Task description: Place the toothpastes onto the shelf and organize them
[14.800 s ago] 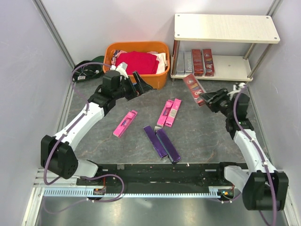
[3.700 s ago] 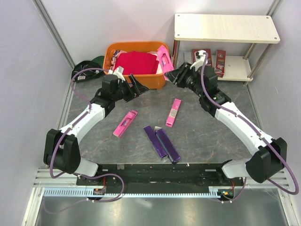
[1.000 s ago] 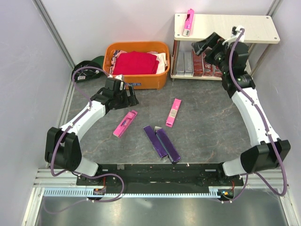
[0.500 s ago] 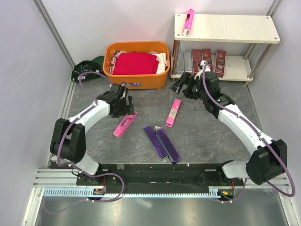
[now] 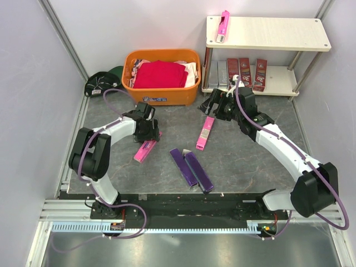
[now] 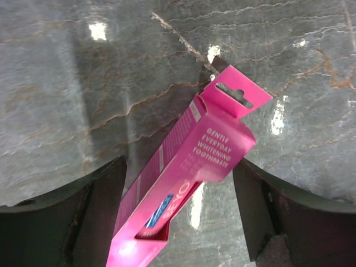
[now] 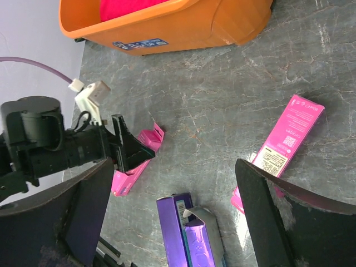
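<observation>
A hot pink toothpaste box (image 6: 206,161) lies at a slant on the grey floor between the fingers of my left gripper (image 5: 149,132), which straddle it. The jaws are open, with a gap on the right side. My right gripper (image 5: 214,105) hovers open over the far end of a second pink box (image 5: 206,132), holding nothing. Two dark purple boxes (image 5: 191,169) lie side by side near the front. The shelf (image 5: 267,33) carries one pink box (image 5: 223,26) on its top board. Silver-grey boxes (image 5: 217,72) and dark red boxes (image 5: 239,71) stand on its lower board.
An orange basket (image 5: 167,99) with a red cloth (image 5: 161,73) stands left of the shelf. A dark cap and cables (image 5: 103,80) lie at the back left. Side walls close in on both sides.
My left gripper has come down over the left pink box and its jaws have narrowed. My right arm has left the shelf and moved across toward the middle pink box, now open wider.
</observation>
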### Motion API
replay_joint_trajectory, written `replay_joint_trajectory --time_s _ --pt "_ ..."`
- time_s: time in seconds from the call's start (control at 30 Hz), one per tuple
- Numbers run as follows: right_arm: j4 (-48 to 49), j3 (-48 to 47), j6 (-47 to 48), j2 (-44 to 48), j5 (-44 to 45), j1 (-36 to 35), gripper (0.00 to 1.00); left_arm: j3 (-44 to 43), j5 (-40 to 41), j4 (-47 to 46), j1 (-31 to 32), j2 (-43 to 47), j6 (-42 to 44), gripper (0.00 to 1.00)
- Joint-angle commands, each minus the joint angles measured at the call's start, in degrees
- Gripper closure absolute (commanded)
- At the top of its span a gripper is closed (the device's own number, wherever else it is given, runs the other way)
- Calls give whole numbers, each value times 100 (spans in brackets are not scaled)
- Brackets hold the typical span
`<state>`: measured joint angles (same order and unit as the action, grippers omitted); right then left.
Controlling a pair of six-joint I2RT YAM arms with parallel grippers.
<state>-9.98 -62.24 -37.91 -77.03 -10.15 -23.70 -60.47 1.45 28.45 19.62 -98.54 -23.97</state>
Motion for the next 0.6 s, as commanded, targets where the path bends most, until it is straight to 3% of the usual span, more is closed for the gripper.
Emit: replay_joint_trajectory --time_s 0.0,0.07,0.33,0.57 --pt "163 -69 -15 -75 5 -11 2 -35 -268 -357 42 -288 261 24" --pt "163 -95 -15 -92 -22 -11 2 -79 -295 -401 69 -385 261 35" --pt "5 -227 161 -154 48 -12 2 -308 -558 -454 139 -570 155 61" --pt "-13 -245 196 -215 -13 -11 2 -650 -1313 -550 148 -368 -11 67"
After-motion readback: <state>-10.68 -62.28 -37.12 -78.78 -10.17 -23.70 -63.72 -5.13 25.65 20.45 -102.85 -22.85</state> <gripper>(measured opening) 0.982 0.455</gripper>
